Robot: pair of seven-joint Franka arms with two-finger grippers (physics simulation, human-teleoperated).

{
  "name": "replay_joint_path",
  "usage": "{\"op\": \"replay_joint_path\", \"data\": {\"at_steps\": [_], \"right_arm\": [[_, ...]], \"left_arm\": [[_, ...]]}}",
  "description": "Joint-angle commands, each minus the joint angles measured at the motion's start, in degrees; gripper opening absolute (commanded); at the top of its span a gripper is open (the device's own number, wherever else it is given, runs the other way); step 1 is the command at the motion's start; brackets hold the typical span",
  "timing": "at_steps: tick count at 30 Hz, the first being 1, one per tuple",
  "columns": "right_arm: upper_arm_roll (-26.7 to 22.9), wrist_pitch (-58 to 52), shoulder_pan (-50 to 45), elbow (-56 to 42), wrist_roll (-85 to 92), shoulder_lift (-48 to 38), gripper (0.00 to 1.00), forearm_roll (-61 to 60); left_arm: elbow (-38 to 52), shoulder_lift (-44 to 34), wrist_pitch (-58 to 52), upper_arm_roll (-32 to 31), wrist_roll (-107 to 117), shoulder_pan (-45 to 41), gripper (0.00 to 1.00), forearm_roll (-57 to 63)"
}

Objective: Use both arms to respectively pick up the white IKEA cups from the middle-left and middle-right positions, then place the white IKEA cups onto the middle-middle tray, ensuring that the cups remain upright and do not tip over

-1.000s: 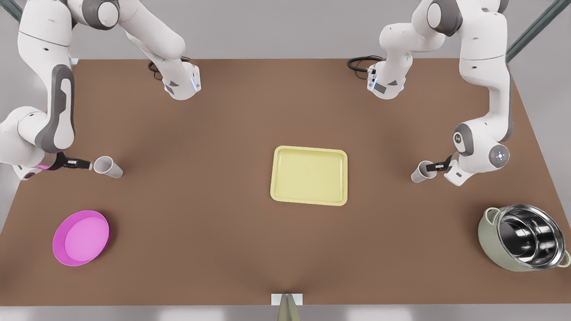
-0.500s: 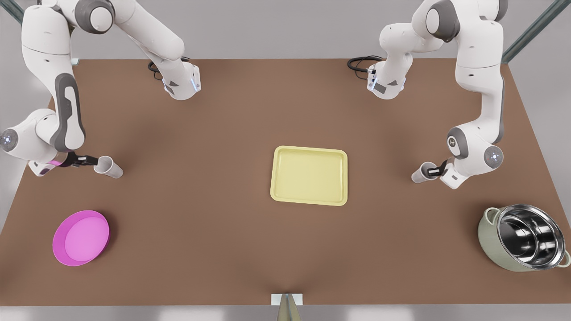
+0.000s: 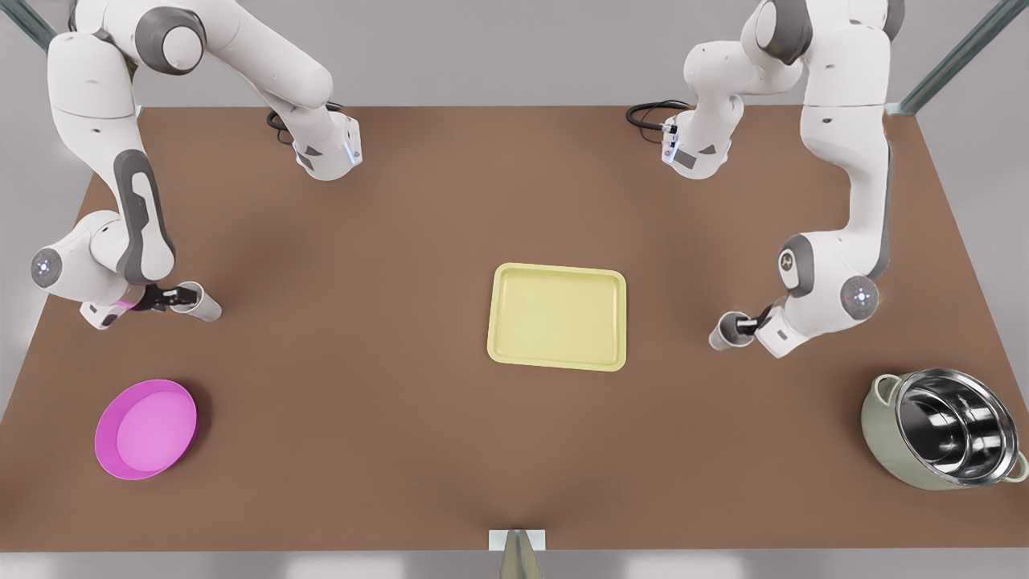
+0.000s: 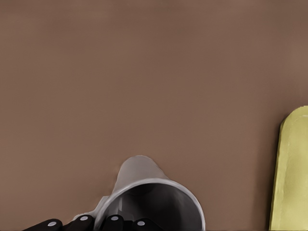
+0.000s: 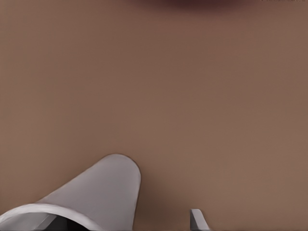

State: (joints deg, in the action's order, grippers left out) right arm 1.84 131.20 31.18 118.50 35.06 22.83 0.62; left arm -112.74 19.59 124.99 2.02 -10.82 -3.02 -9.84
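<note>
One white cup (image 3: 198,304) stands on the brown table at the front view's left. My left gripper (image 3: 170,298) is at its rim; in the left wrist view its black fingers (image 4: 82,222) pinch the wall of that cup (image 4: 149,202). The second white cup (image 3: 723,332) is on the front view's right, with my right gripper (image 3: 748,325) open at its rim. That cup (image 5: 91,197) is partly seen in the right wrist view. The pale-yellow tray (image 3: 556,316) lies between them with nothing on it; its edge (image 4: 293,173) shows in the left wrist view.
A round pink bowl (image 3: 146,429) sits near the front left of the table. A steel pot (image 3: 944,429) stands near the front right. The two arm bases (image 3: 325,149) (image 3: 695,149) are mounted at the back edge.
The right gripper has pushed its cup toward the tray and the table's front. The left gripper has slid forward onto the rim of its cup, which stays in place.
</note>
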Motion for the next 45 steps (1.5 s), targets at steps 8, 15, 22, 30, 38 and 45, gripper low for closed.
{"op": "replay_joint_path", "data": {"at_steps": [8,15,22,30,38,45], "right_arm": [[0.0,0.0,0.0,-0.6,6.0,0.5,0.43,0.0],[0.1,-5.2,-0.6,-4.9,7.0,0.5,0.21,0.3],[0.4,-15.5,-21.4,-11.0,-7.4,-2.3,0.21,-6.2],[0.3,-10.0,-46.2,-15.9,-42.4,-1.6,0.21,-16.3],[0.0,-3.8,-63.3,-27.9,-75.9,6.4,0.21,-11.9],[0.0,-2.0,-67.9,-33.9,-80.6,14.4,0.21,-9.1]], "left_arm": [[9.1,5.3,0.2,-12.1,42.0,-9.9,0.22,0.3],[9.2,9.9,6.1,-16.3,43.7,-10.3,0.23,0.3],[9.3,11.4,6.1,-16.3,43.6,-10.2,0.83,1.0],[9.0,10.5,5.1,-17.1,43.7,-8.1,1.00,1.9],[35.3,3.4,-43.2,-17.0,42.9,-0.9,1.00,7.3],[36.5,-5.8,-50.0,-7.6,11.0,-4.3,1.00,18.5]]}}
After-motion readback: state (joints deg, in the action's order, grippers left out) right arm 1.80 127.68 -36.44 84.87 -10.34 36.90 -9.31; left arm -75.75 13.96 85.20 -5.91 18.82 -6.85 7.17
